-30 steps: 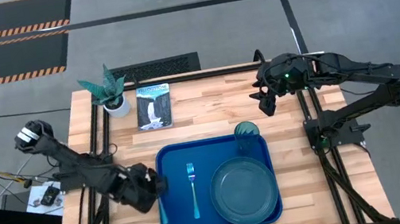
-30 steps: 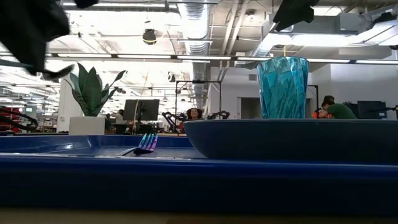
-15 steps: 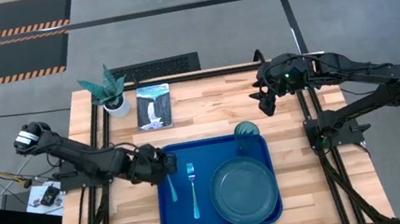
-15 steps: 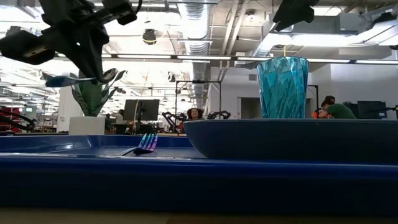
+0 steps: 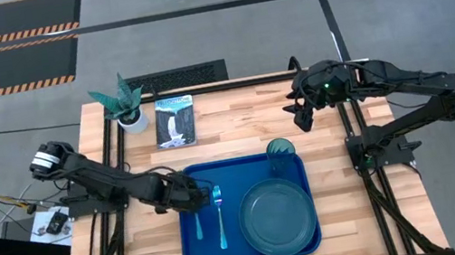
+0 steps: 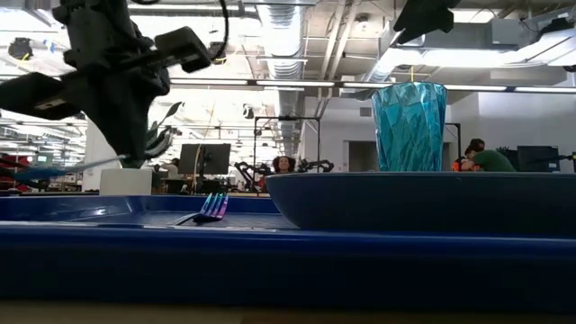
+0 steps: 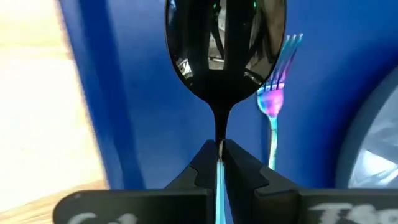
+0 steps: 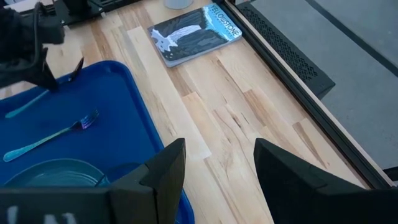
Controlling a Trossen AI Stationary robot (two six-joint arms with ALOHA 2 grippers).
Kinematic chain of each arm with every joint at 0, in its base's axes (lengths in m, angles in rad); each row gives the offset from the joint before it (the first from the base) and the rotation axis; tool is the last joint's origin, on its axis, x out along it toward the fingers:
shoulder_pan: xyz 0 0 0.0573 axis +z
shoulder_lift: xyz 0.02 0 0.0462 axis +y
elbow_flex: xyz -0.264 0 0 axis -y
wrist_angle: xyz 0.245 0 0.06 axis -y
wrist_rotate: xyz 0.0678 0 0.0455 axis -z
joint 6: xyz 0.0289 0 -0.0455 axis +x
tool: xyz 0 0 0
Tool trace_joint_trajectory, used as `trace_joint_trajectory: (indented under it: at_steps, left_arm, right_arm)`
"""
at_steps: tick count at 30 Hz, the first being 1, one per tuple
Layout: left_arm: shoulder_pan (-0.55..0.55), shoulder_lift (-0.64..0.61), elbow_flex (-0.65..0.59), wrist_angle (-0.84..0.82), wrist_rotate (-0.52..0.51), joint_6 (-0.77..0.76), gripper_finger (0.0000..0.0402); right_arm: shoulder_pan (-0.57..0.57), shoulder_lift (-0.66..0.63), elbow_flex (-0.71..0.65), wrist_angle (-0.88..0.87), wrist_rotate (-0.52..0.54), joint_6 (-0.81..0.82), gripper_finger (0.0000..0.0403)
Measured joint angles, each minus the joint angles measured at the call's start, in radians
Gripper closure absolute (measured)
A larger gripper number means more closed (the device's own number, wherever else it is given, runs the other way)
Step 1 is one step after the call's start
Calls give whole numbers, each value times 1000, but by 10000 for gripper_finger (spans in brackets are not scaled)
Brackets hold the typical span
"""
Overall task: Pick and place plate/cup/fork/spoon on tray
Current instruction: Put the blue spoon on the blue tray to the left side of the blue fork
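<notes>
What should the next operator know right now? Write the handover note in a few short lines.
Left gripper: shut on the spoon, held above the tray just left of the fork.
Right gripper: open, waiting over the table's back right, holding nothing.
Done: fork, plate and cup are on the tray.
Left: set the spoon down beside the fork, release, pull the left arm back.

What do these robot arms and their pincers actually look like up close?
Both arms are dark, jointed and slim. The left gripper and right gripper each end in two black, angular, wedge-like fingers. A small green light glows on the right arm.
</notes>
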Motion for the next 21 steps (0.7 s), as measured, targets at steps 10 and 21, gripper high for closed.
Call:
trace_joint_trajectory:
  at_steps: [10, 21]
  left_arm:
    - [10, 172, 152, -92, 30, 61, 401]
    - [17, 224, 170, -78, 74, 33, 401]
  right_arm:
    - [0, 1, 0, 8, 0, -1, 189]
    - [0, 0, 0, 16, 0, -4, 189]
